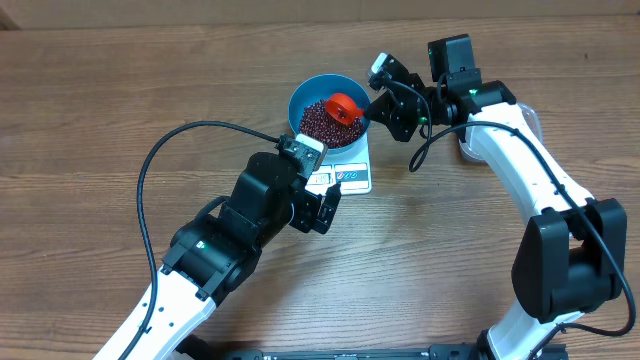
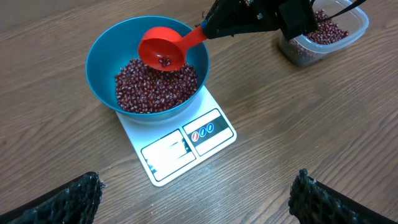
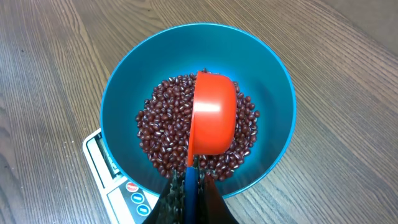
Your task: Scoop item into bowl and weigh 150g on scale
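The blue bowl [image 1: 300, 100] [image 2: 99, 68] [image 3: 273, 81] stands on the white scale [image 1: 345, 178] [image 2: 186, 146] [image 3: 102, 158]. A heap of the item, dark red-brown beans [image 1: 318, 122] [image 2: 149, 90] [image 3: 161, 118], fills its bottom. My right gripper [image 1: 378, 98] [image 3: 191, 186] is shut on the blue handle of a red scoop [image 1: 345, 107] [image 2: 160, 50] [image 3: 211, 115]. The scoop hangs tipped over the bowl with only a couple of beans left in it. My left gripper [image 1: 318, 178] [image 2: 199, 199] stands open over bare table, just in front of the scale, holding nothing.
A clear plastic tub [image 2: 298, 53] with more beans stands to the right of the scale, partly behind the right arm. The left arm's black cable [image 1: 150, 170] loops over the table at left.
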Motion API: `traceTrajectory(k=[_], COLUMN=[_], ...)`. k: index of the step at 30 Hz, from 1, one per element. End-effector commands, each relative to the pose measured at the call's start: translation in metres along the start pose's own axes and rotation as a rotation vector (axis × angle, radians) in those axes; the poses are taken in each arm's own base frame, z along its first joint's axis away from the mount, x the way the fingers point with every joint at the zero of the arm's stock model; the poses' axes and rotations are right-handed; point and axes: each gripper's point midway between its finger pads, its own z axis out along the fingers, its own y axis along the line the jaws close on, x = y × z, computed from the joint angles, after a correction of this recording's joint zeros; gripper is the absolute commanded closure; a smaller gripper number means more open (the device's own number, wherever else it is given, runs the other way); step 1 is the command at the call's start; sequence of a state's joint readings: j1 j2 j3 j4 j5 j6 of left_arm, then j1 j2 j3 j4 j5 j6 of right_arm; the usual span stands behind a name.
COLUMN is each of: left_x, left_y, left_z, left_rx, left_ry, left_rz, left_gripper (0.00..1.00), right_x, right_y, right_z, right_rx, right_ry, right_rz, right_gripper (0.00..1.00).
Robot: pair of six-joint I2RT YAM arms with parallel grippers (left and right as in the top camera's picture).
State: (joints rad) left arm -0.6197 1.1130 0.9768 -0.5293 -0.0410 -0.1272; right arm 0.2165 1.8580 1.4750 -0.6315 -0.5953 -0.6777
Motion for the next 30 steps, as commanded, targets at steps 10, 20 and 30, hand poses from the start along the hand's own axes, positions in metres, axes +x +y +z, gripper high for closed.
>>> traceTrajectory(k=[10, 20, 30], left_x=[0.0006, 0.0006, 0.0006], left_y=[0.0001, 0.0001, 0.0001], left_z=[0.0004, 0.0004, 0.0004], left_rx=[0.005, 0.005, 0.005], left_ry=[-0.002, -0.002, -0.002], left_rz=[0.005, 0.005, 0.005], left_gripper=[0.01, 0.01, 0.00], right_x=[-0.0196, -0.0198, -0.0215], right_y=[-0.0021, -0.0021, 0.0025], right_z=[-0.0154, -0.0155, -0.0152], right_rx=[0.029, 0.030, 0.006], right_ry=[-0.041, -0.041, -0.052], right_rz=[-0.036, -0.037, -0.022], right_gripper=[0.96, 0.96, 0.96])
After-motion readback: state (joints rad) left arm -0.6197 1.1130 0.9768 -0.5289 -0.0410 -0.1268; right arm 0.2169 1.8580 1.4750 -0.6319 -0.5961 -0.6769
